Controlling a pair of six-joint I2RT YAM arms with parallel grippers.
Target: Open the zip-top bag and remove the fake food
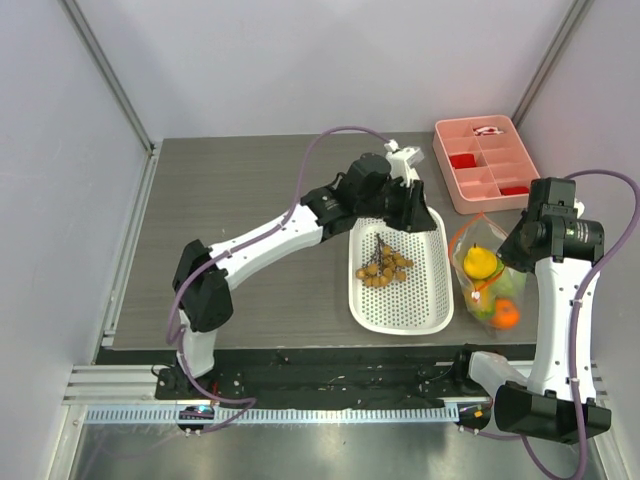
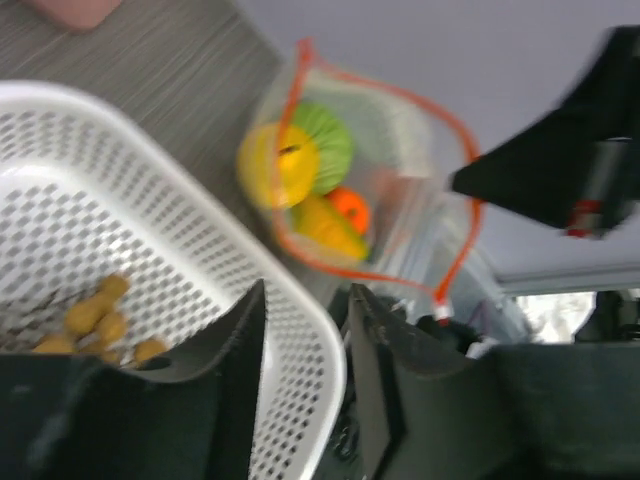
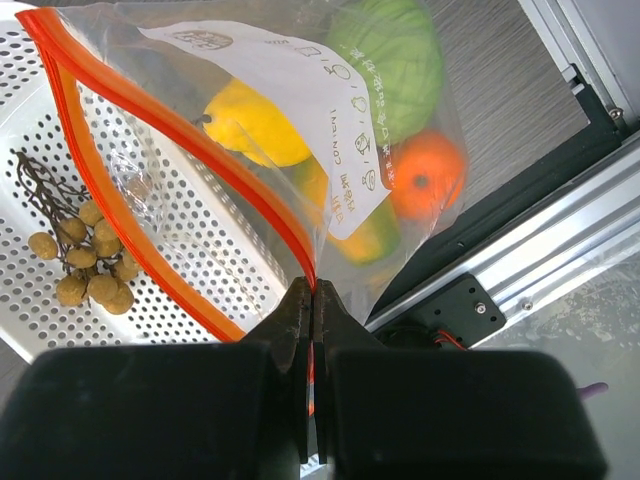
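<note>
right pincer (image 3: 312,292) clamped on zip-top bag (image 3: 300,95) strip; left pincer (image 2: 305,305) parted, empty, over basket (image 2: 120,200)

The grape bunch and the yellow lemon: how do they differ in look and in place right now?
The grape bunch lies in the white basket, while the lemon is inside the zip-top bag. The grape bunch is many small brown balls on thin stems; the lemon is one larger yellow piece. Both are fake fruit.
</note>
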